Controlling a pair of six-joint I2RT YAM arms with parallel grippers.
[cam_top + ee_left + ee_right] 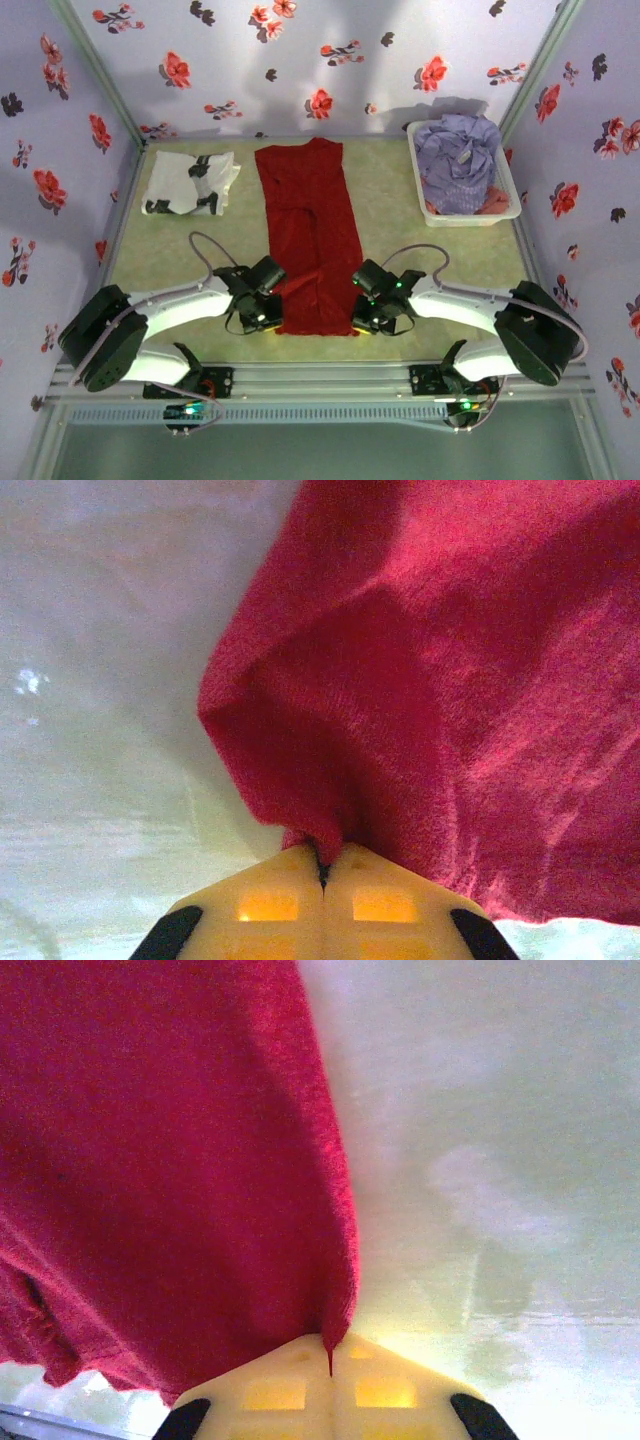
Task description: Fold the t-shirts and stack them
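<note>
There's the left gripper [265, 322] and right gripper [362, 324] each clamped on a near-hem corner of the red t-shirt [310, 225], laid long down the middle of the tabletop [400, 240], folding step under way, and next, I'd say, both corners must be pulled together toward the near table edge, to straighten the shirt.

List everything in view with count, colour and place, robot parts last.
plain red cloth t-shirt: one, red, table centre
folded white cloth t-shirt with black print: one, white and black, table's far left
crumpled pale lavender cloth t-shirt: one, lavender, in the basket
white plastic basket: one, white, table's far right
table: one, pale green, under everything
left jaws: one pair, yellow, shut on red t-shirt's near left corner
right jaws: one pair, yellow, shut on its near right corner
</note>
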